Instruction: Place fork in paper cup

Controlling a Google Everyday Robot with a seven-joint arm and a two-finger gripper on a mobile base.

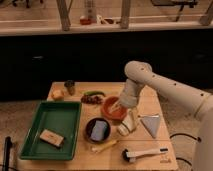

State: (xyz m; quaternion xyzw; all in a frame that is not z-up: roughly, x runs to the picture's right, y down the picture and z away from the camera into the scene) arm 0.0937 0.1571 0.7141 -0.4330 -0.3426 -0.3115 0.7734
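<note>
A small cream paper cup (pixel 128 125) stands on the wooden table (pixel 155 107), just right of a dark bowl and in front of the orange bowl (pixel 111 111). My gripper (pixel 121 106) hangs at the end of the white arm, over the right rim of the orange bowl and just behind the paper cup. It is open and holds nothing. A pale yellow elongated piece (pixel 105 146) lies at the table's front; I cannot tell if it is the fork.
A green tray (pixel 67 125) with a tan block stands at the left. A dark bowl (pixel 98 130) holds a blue sponge. A grey triangular piece (pixel 151 124), a black-and-white brush (pixel 145 152), a small dark cup (pixel 70 87) and green vegetables (pixel 93 94) also lie there.
</note>
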